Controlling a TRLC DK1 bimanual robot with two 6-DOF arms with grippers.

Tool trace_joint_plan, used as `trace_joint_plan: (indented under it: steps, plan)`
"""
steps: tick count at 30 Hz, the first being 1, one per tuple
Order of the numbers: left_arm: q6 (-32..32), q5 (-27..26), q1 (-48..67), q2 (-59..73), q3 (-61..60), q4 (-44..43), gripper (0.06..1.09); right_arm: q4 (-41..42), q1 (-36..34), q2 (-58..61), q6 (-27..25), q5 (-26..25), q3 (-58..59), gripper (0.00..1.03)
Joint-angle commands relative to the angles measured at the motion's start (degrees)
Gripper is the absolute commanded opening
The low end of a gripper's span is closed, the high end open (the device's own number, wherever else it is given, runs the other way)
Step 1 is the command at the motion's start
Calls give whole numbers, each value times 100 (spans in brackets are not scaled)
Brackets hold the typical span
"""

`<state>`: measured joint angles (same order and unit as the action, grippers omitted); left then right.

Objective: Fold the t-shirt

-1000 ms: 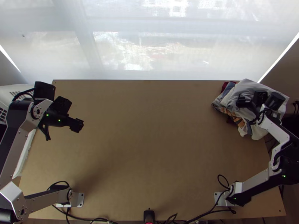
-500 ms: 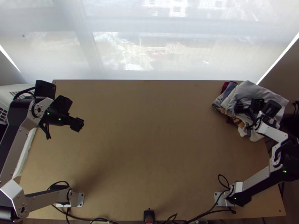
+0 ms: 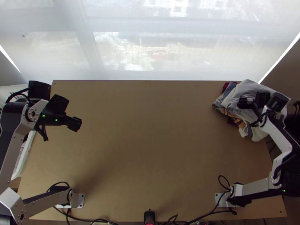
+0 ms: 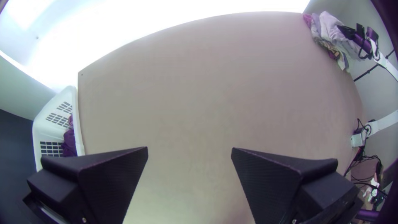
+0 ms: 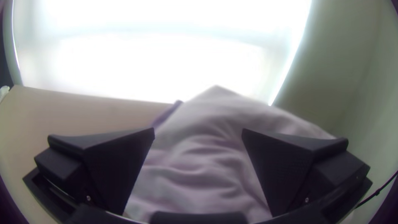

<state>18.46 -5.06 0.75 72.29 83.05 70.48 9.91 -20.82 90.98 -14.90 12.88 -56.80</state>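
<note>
While left gripper [image 3: 76,124] and right gripper [image 3: 243,103] hold their fingers apart, the latter partly hides pale cloth [image 3: 248,89].

Clothes [image 3: 235,98] sat heaped on the brown tabletop [image 3: 150,150]!
Far right corner, and pale grey cloth [image 3: 248,89] topped the bunch, dark red, blue and orange peeking out.

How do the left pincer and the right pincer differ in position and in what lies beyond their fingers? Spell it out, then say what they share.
The left pincer hangs over the left part of the table; the right pincer is at the cloth pile by the far right corner. Beyond the left pincer's fingers is bare wood; beyond the right pincer's, rumpled pale cloth. Both are open, with wide, flat black fingers, gripping nothing.
</note>
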Motion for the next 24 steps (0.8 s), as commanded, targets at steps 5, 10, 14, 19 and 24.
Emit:
trace_joint_plan:
  steps: [5,10,14,19,24]
  plan:
    - [-193,-13,-365,-910,-60,-913,104,-1264,1291,-2084,611,-577,-288,98]
    - [-615,-48,-787,-1508,-315,-1414,104,-2239,1906,-2761,918,-629,-218,98]
    - [-580,-188,-954,-2536,-1194,-2249,104,-2433,2785,-3763,936,-629,432,98]
    - [-826,-232,-1025,-4496,-2847,-3268,104,-2898,3761,-4484,857,-1447,854,98]
    - [-1740,620,-1701,-7291,-4613,-4490,104,-1791,3901,-5582,1358,-2343,2032,98]
